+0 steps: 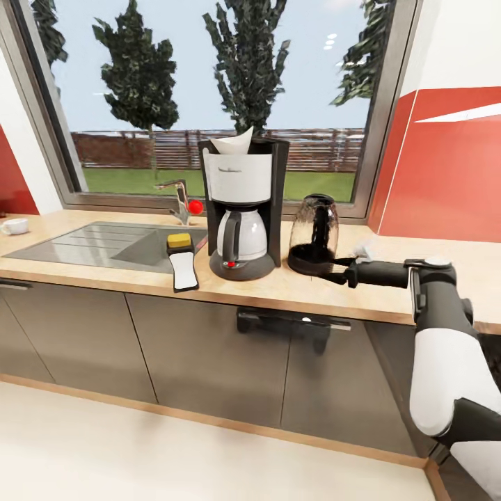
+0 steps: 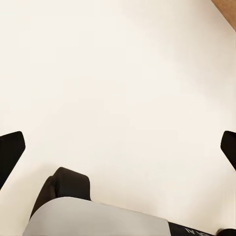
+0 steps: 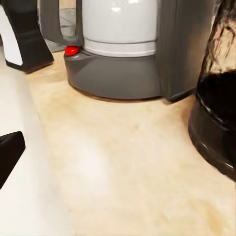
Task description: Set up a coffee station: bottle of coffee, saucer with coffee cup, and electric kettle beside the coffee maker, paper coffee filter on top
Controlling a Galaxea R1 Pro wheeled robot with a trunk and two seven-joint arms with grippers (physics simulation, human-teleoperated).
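Observation:
The coffee maker [image 1: 240, 209] stands on the kitchen countertop [image 1: 390, 292] with the white paper coffee filter [image 1: 233, 142] sticking out of its top. The bottle of coffee [image 1: 184, 264] stands upright just left of it, yellow lid on top. The electric kettle [image 1: 314, 234] stands close on the coffee maker's right. The coffee cup [image 1: 14, 226] sits at the counter's far left. My right gripper [image 1: 332, 270] hovers low at the kettle's base, open; its wrist view shows the coffee maker [image 3: 115, 73], kettle [image 3: 216, 103] and bottle [image 3: 19, 39]. My left gripper [image 2: 118, 147] hangs open over pale floor.
A grey inset sink [image 1: 90, 243] with a faucet [image 1: 179, 198] lies left of the bottle. A small whitish shape [image 1: 364, 248] shows behind my right forearm; I cannot tell what it is. A window runs behind the counter, a red wall panel [image 1: 445, 174] to the right, dark cabinet fronts [image 1: 195, 348] below.

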